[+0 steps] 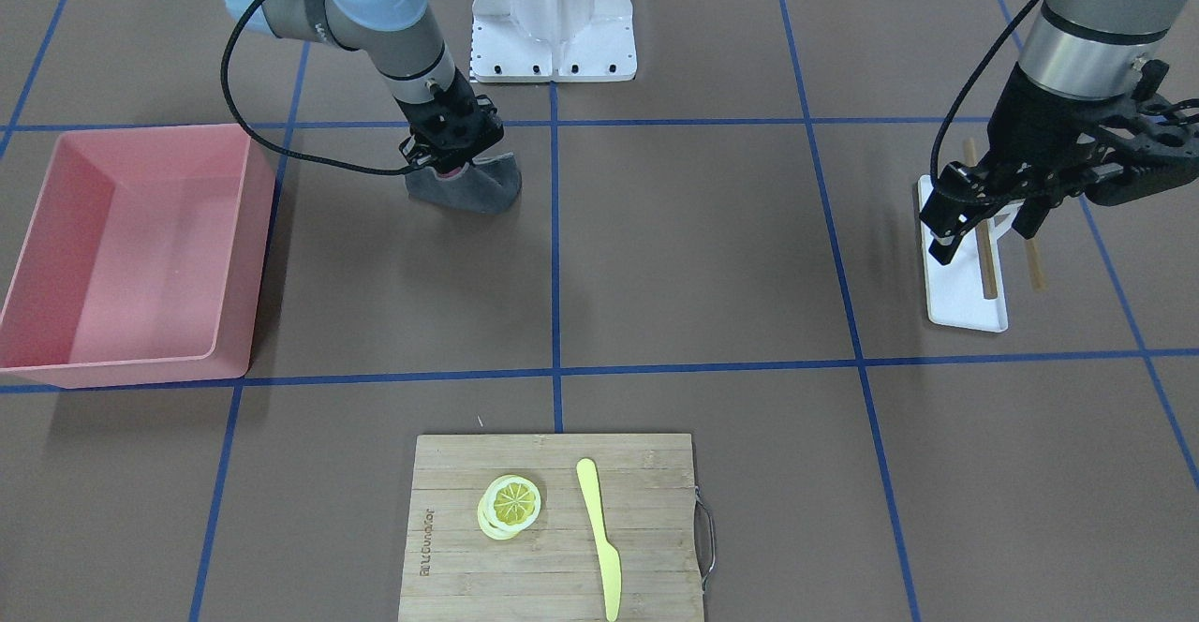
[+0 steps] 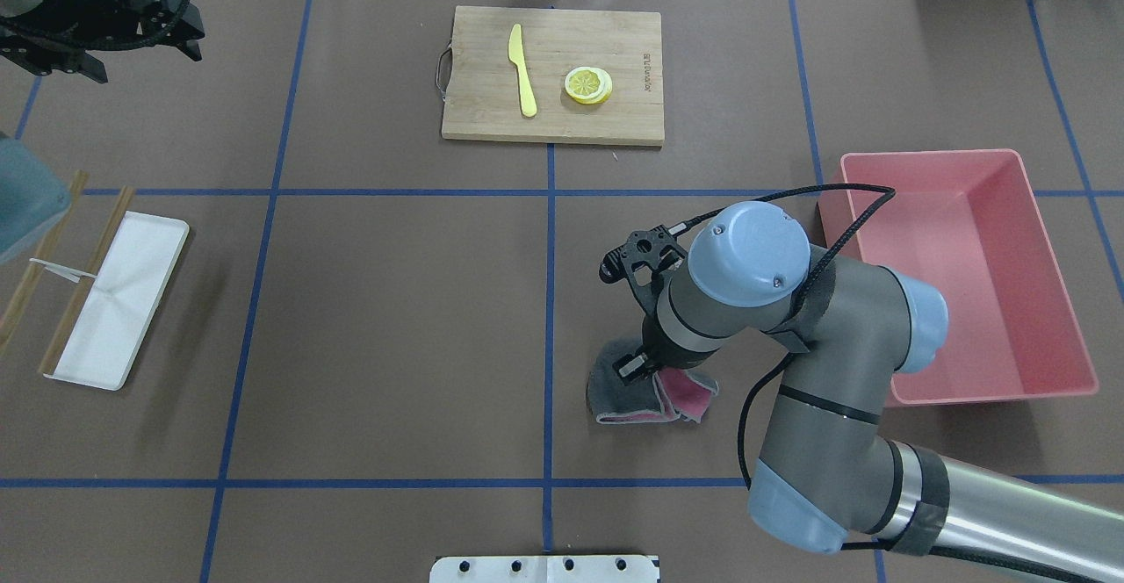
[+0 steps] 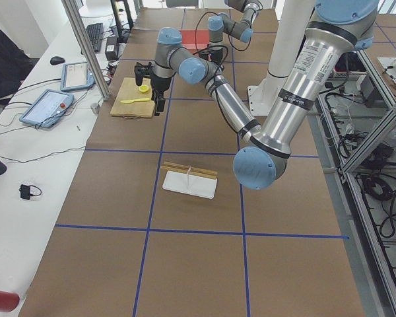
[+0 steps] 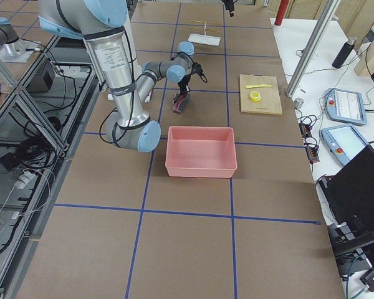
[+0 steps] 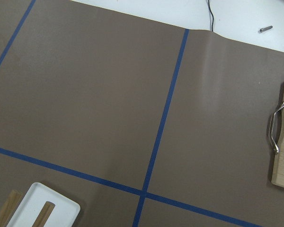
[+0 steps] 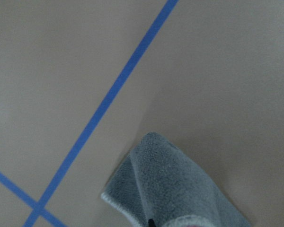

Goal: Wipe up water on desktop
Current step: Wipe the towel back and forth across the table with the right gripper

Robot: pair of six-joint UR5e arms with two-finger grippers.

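Note:
The brown desktop (image 1: 703, 257) with blue tape lines shows no water that I can make out. My right gripper (image 1: 451, 163) points down and is shut on a grey cloth with a pink side (image 1: 473, 189), whose lower part hangs crumpled a little above the desktop just beside the centre tape line. The cloth also shows in the overhead view (image 2: 619, 394) and the right wrist view (image 6: 175, 189). My left gripper (image 1: 984, 240) is open and empty, raised above the desktop at the far side, near a white tray.
A pink bin (image 1: 255, 257) stands close to the cloth, on the side away from the centre line. A bamboo cutting board (image 1: 459, 547) holds a lemon slice (image 1: 512, 503) and a yellow knife (image 1: 599, 538). A white tray (image 1: 960, 303) with chopsticks (image 1: 985, 271) lies under the left gripper.

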